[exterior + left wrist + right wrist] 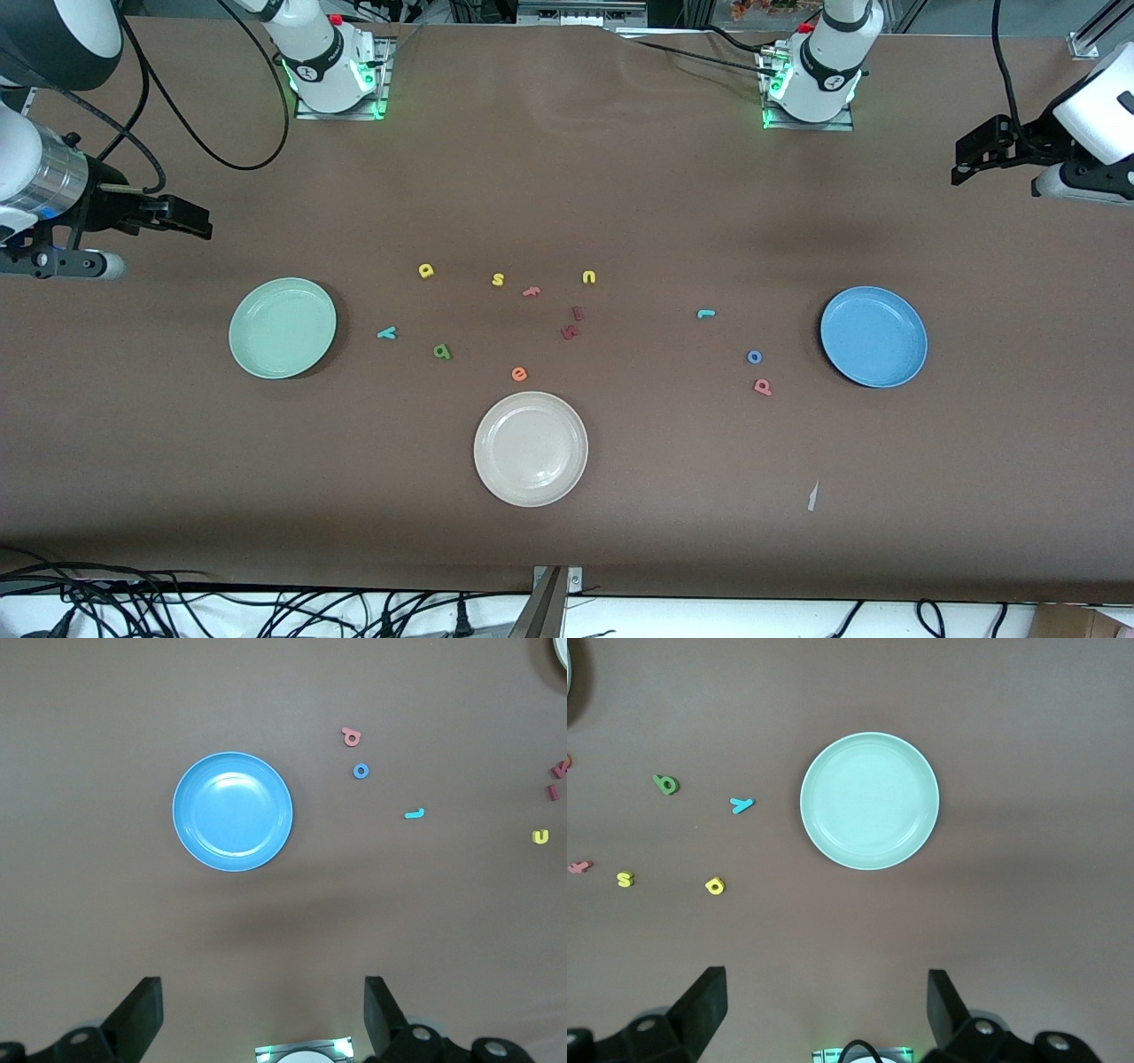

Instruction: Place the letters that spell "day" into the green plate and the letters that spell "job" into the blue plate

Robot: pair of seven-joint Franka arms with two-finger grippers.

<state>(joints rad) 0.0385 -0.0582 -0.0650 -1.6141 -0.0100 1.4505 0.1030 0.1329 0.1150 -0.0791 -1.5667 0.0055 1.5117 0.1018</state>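
1. Brown desk point(620, 177): carries three plates and a scatter of small foam letters. Landmark for every place below: the cream-white round plate point(531, 448), nearest the front camera at mid-desk and not part of the task.
2. Pale mint-green round shallow plate point(283, 327): farther from the camera than the landmark, toward the right arm's end. Empty; destination for "day".
3. Sky-blue round shallow plate point(873, 336): matching spot toward the left arm's end. Empty; destination for "job".
4. "Day" letters: yellow foam "d" point(426, 270), green foam "a" point(442, 352), teal foam "y" point(387, 333). All lie flat on the desk between the landmark and the green plate, probably grouped on that side for the right arm's reach.
5. "Job" letters: teal hook-shaped "j" point(705, 313), blue ring "o" point(754, 357), pinkish-red "b" point(762, 386). They lie between the landmark and the blue plate, near the blue plate, which suits the left arm.
6. Distractors: yellow "s" point(498, 280), yellow "u" point(588, 277), orange "e" point(519, 374), two dark red letters point(572, 323), just farther than the landmark.
7. Right hand point(824, 1014): high over the green plate's area, fingers spread wide, holding nothing.
8. Left hand point(263, 1014): high over the blue plate's area, fingers spread wide, holding nothing.
9. Status, judged: no letter placed yet.
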